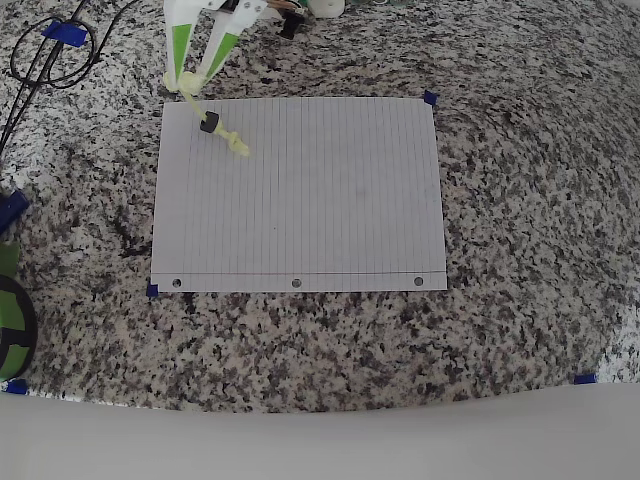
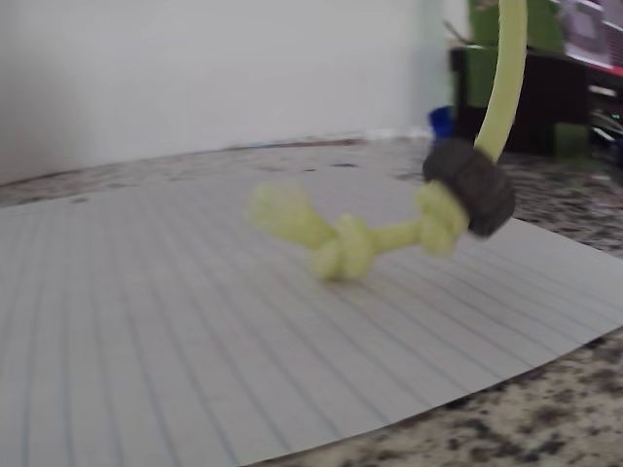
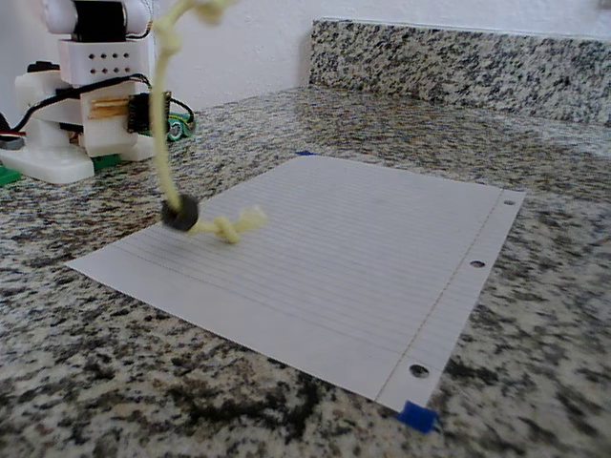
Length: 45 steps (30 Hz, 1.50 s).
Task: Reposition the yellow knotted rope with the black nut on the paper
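The yellow knotted rope (image 1: 192,103) hangs from my gripper (image 1: 192,78), which is shut on its upper end just beyond the paper's far left corner. The black nut (image 1: 208,125) sits low on the cord, right above the bottom knots. The frayed lower end trails onto the paper (image 1: 320,200) near that corner. The wrist view, blurred, has the rope (image 2: 355,243) and nut (image 2: 470,187) just over the lined paper (image 2: 195,321). From the fixed view the rope (image 3: 164,124) drops steeply to the nut (image 3: 179,213), with the end knot touching the paper (image 3: 363,248).
The arm's white base (image 3: 81,86) stands behind the paper's corner. Black cables (image 1: 45,55) lie at the far left of the granite counter. Blue tape bits (image 1: 430,98) mark the paper's corners. A granite backsplash (image 3: 458,62) runs along the back.
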{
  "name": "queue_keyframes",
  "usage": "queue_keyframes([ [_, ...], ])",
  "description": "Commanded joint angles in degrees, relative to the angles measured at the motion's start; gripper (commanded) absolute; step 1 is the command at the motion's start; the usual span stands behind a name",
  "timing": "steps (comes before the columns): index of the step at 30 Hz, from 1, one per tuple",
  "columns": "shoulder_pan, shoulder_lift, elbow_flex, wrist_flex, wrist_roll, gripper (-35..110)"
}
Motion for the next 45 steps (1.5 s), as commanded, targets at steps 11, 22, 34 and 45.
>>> queue_keyframes([
  [11,10.02,0.62,-0.18,-9.93,-46.32,0],
  [22,14.06,1.67,-0.44,-32.17,-54.84,0],
  [34,9.67,1.05,4.48,-15.12,-6.59,0],
  [45,-11.95,4.57,10.11,-14.77,8.26,0],
])
